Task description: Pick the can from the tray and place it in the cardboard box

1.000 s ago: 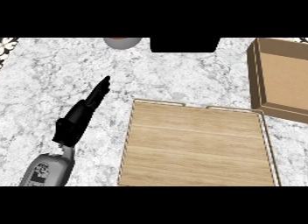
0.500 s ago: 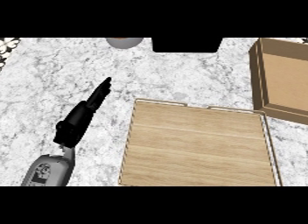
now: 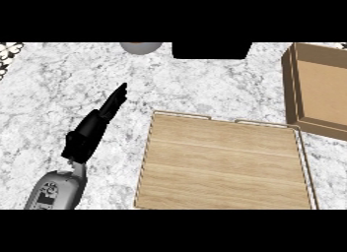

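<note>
Can seen neither on tray point(image 3: 224, 165) nor in box point(image 3: 328, 88), so progress unclear; left hand point(image 3: 91, 134) at left, fingers straight, holding nothing; right hand out of view.

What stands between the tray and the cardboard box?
Nothing visible: only counter lies between the tray and the box. Nothing shows on the tray either; the left robot hand lies open to its left.

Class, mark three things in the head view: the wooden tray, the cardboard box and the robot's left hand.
wooden tray point(image 3: 220, 170), head view, on its bare floor.
cardboard box point(image 3: 333, 91), head view, on its inner floor.
left hand point(image 3: 92, 133), head view, on the palm, below the straight fingers.
</note>
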